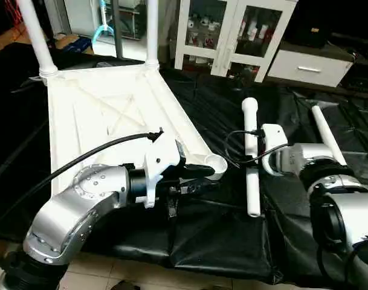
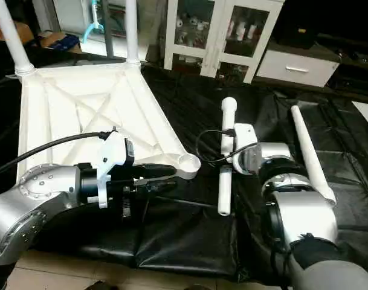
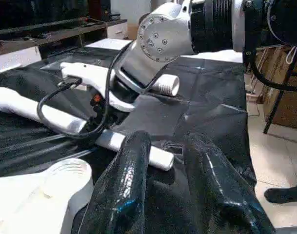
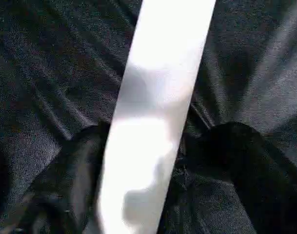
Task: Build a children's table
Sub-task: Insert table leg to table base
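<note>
The children's table top [image 1: 111,103] lies upside down on a black sheet, X-ribs up. Two white legs [image 1: 35,36] [image 1: 152,30] stand in its far corner sockets. My left gripper [image 1: 208,171] hovers by the near right corner socket [image 1: 216,163]; its fingers [image 3: 128,185] stand apart with only the sheet between them. A third leg [image 1: 251,157] lies on the sheet to the right. My right gripper [image 4: 143,146] is down over it, open, a finger [image 4: 80,165] close on each side. A fourth leg [image 1: 327,136] lies further right.
The black sheet [image 1: 220,235] ends near me at a tiled floor. A white glass-door cabinet [image 1: 232,36] and a white drawer unit [image 1: 310,66] stand behind. A cable [image 1: 81,160] runs along my left forearm. A person's shoe [image 3: 285,192] shows on the floor.
</note>
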